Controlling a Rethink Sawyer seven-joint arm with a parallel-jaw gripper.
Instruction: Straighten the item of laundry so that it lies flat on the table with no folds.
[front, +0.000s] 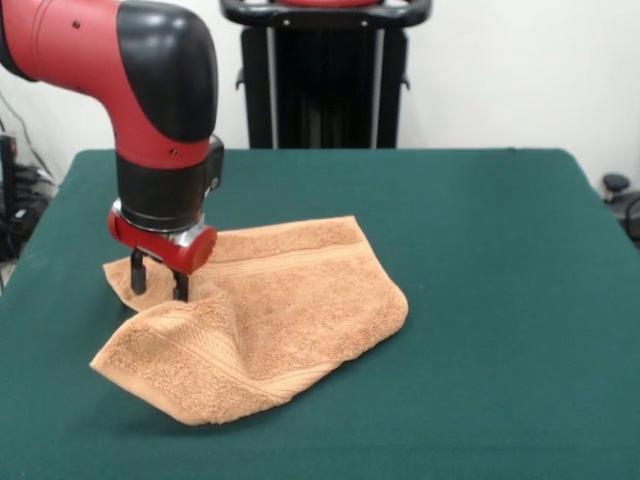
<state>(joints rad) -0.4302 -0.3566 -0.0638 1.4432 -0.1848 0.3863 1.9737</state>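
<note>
We see the dark green desk (480, 250) carrying a single orange-tan towel (290, 320) left of its centre. The towel lies folded over itself, its woven border bands visible, one lower-left corner raised slightly off the surface.

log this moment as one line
arm: low over towel's edge | claw: on towel | towel: folded, not flat | table: green

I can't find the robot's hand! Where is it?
In the front view, the end effector is at the left, down on the towel's left edge, on the green table.
</note>
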